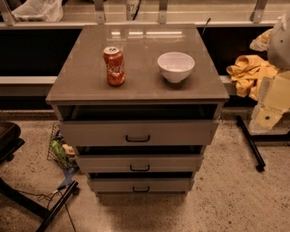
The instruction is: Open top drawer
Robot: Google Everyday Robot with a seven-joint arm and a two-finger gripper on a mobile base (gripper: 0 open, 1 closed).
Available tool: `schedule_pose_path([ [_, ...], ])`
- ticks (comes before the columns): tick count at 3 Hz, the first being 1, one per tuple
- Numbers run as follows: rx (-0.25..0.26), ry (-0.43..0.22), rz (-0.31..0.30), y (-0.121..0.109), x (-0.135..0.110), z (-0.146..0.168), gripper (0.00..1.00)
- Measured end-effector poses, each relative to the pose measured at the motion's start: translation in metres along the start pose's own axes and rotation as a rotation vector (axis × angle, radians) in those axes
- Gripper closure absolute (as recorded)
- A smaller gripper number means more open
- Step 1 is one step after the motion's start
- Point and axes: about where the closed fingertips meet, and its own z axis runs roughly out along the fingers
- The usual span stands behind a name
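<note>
Item one, top drawer (138, 132): uppermost and widest of three grey-brown fronts on the near face of the cabinet (81, 77), with a black bar handle (137, 138) at centre. A dark gap shows above the front, so you may judge it partly out already.

Gripper (266, 115): cream, at the right edge, well apart from the handle. Whether it is spread or pressed together, you cannot tell.

Hazards: the bar is small, so a slightly off approach may slip, or catch the like handle of the middle drawer (139, 163) below. A sharp pull may topple the can (114, 66) or shift the white bowl (176, 66).

Writing: Coca-Cola script on the red can; digits (132, 7) resembling 97 at the far edge.
</note>
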Motion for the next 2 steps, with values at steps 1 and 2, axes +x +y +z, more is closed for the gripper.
schedule_pose_path([
  [1,0.005,-0.003,0.001,0.0003,-0.0003,-0.0002,0.0],
  [2,0.026,-0.017,0.005,0.002,-0.0013,-0.0006,0.0],
])
